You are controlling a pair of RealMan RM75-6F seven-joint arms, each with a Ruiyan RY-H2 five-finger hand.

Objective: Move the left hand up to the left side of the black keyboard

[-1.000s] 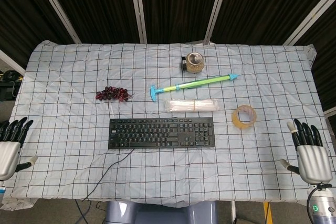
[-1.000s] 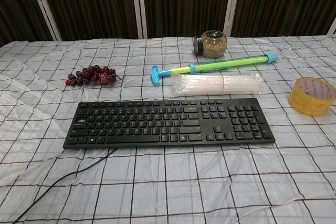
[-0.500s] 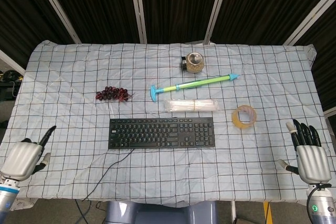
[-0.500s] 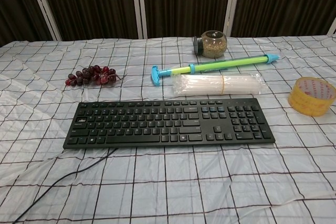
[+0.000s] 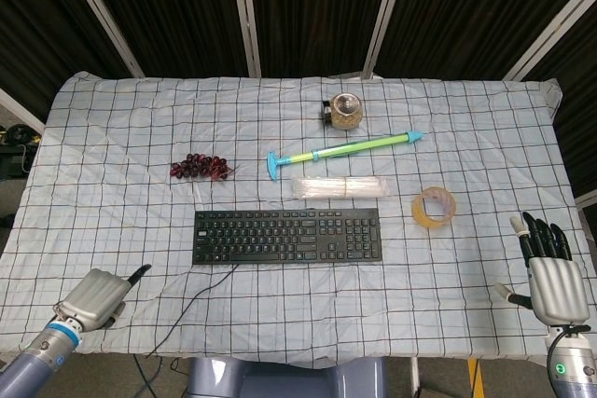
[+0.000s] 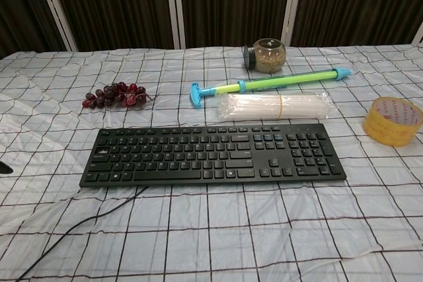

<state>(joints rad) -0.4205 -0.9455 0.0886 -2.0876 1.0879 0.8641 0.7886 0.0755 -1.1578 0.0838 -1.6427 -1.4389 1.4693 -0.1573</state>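
The black keyboard (image 5: pixel 287 236) lies flat at the middle of the checked cloth, and the chest view shows it too (image 6: pixel 211 153). My left hand (image 5: pixel 98 294) hovers over the table's near left corner, well to the left of and nearer than the keyboard's left end. It holds nothing, and a dark finger stretches toward the keyboard. In the chest view only a dark fingertip (image 6: pixel 3 168) pokes in at the left edge. My right hand (image 5: pixel 550 272) hovers at the near right corner, fingers apart and empty.
Beyond the keyboard lie a pack of white straws (image 5: pixel 340 187), a green and blue tube (image 5: pixel 345 149), a jar (image 5: pixel 346 110) and dark grapes (image 5: pixel 199 168). A tape roll (image 5: pixel 434 207) sits to the right. The keyboard's cable (image 5: pixel 201 294) trails to the front edge.
My left hand has swung in from the left table edge toward the near left part of the cloth, turning sideways as it went. The right hand has stayed in place.
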